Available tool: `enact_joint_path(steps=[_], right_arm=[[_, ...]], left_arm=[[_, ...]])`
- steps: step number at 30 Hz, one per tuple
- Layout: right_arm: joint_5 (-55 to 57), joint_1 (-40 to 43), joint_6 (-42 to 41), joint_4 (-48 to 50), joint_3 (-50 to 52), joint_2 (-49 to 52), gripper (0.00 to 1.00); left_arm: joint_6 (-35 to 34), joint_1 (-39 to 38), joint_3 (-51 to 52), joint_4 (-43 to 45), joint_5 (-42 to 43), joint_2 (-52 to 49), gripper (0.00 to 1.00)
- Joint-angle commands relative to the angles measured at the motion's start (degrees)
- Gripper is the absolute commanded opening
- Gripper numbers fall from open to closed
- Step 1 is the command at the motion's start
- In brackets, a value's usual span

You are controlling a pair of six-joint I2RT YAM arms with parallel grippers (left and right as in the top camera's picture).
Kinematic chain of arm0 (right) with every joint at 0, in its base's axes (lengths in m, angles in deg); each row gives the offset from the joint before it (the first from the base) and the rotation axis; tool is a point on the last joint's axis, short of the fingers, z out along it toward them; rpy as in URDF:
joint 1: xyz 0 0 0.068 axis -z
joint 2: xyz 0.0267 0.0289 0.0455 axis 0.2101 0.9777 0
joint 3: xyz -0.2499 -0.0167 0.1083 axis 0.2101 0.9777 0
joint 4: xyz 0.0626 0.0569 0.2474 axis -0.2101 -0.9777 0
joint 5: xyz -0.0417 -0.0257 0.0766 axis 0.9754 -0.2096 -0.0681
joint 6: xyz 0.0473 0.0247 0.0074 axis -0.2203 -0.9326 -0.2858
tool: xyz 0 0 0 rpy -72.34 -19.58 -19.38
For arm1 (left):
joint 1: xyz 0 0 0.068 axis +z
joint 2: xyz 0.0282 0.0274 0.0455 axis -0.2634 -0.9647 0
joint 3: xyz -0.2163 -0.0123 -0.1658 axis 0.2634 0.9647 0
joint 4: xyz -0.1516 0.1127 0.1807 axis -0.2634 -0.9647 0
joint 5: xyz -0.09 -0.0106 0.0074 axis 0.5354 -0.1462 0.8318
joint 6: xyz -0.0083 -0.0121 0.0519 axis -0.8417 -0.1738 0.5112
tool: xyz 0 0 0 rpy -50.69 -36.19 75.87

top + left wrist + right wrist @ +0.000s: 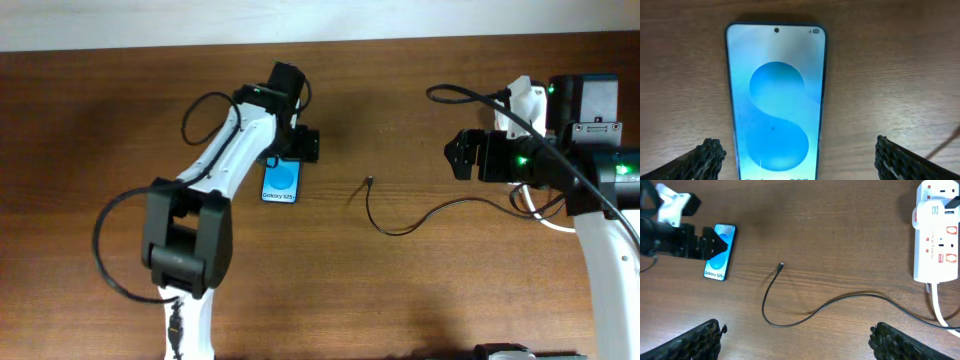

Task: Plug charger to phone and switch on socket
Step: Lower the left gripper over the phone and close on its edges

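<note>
The phone [281, 184] lies flat on the wooden table with its blue screen up; it fills the left wrist view [776, 100] and shows small in the right wrist view [720, 252]. My left gripper [287, 158] is open above the phone's far end, with a finger on each side and touching nothing [800, 162]. The charger is a thin black cable [400, 231] with its free connector tip [369, 181] on the table right of the phone [782, 265]. My right gripper [457, 155] is open and empty above the cable [795, 340]. The socket [939, 235] lies at the right.
The socket's thick white cord [938, 307] runs toward the near right edge. The right arm covers most of the socket in the overhead view. A pale wall runs along the table's far edge [320, 40].
</note>
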Motion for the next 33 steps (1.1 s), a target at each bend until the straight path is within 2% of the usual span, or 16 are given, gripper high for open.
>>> enact_joint_path(steps=[1, 5, 18, 22, 24, 26, 33], right_arm=[[-0.74, -0.35, 0.46, -0.24, -0.76, 0.00, 0.98], [-0.74, -0.35, 0.46, -0.28, -0.76, 0.00, 0.98], [-0.79, -0.35, 0.44, -0.26, -0.76, 0.00, 0.99], [-0.96, -0.35, 0.44, -0.28, -0.76, 0.00, 0.98], [-0.96, -0.35, 0.44, -0.28, -0.76, 0.00, 0.98], [-0.96, -0.35, 0.44, -0.28, -0.76, 0.00, 0.98], [-0.96, -0.35, 0.44, -0.26, -0.76, 0.00, 0.98]], left_arm=[[-0.76, -0.39, -0.85, 0.42, -2.45, -2.95, 0.99], [-0.74, -0.33, -0.83, 0.50, -6.01, -5.88, 0.99], [0.24, -0.39, -0.39, 0.70, -3.08, -9.73, 1.00], [1.03, -0.37, -0.39, 0.24, -3.10, -9.73, 0.91], [1.03, -0.33, -0.39, 0.22, -3.13, -9.73, 0.77], [1.01, -0.35, -0.39, 0.17, -3.13, -9.73, 0.71], [1.03, -0.31, -2.34, -1.31, -3.34, -9.70, 0.68]])
